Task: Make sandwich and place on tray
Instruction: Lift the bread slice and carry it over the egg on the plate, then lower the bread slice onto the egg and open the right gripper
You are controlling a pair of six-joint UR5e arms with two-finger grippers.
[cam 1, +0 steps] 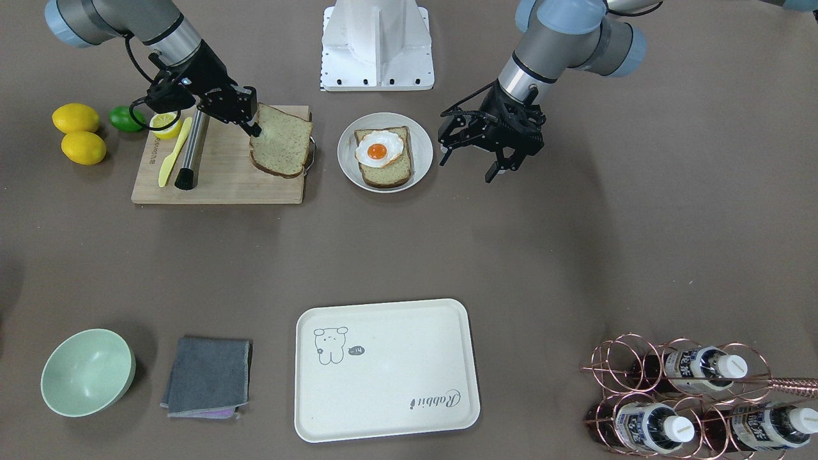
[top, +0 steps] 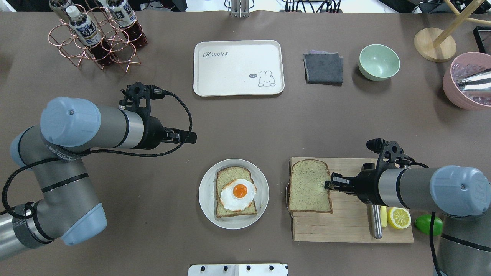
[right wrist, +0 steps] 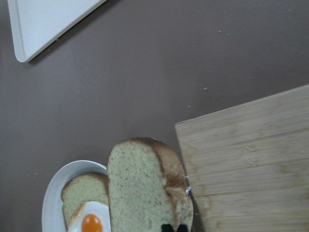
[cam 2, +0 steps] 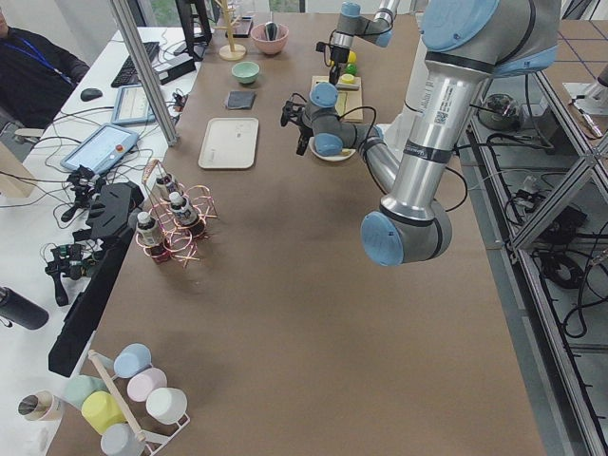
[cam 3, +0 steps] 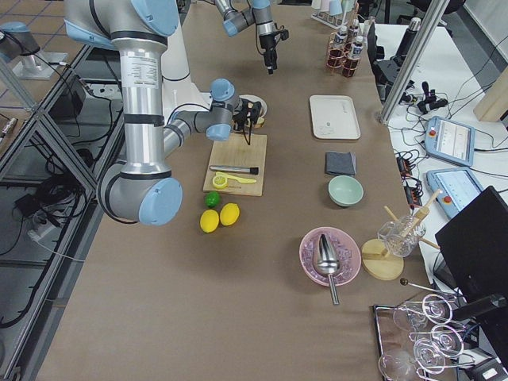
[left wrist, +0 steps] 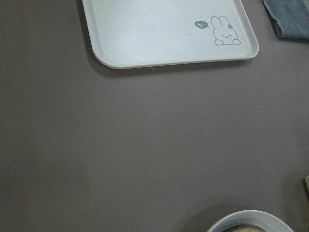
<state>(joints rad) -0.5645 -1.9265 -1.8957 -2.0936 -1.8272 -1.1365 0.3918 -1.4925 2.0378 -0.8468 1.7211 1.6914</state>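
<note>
The tray (cam 1: 383, 396) lies bare on the table (cam 1: 575, 255), well apart from the food. Above the cutting board (cam 1: 217, 182) the right gripper (cam 1: 255, 131) pinches one edge of a bread slice (cam 1: 281, 148), which seems lifted there. It should carry the slice level over the plate (cam 1: 348, 137), square it with the lower slice (cam 1: 391, 174), and lower it gently so the egg (cam 1: 379, 151) stays put. The left gripper (cam 1: 470, 163) hangs spread wide beside the plate, holding nothing.
</note>
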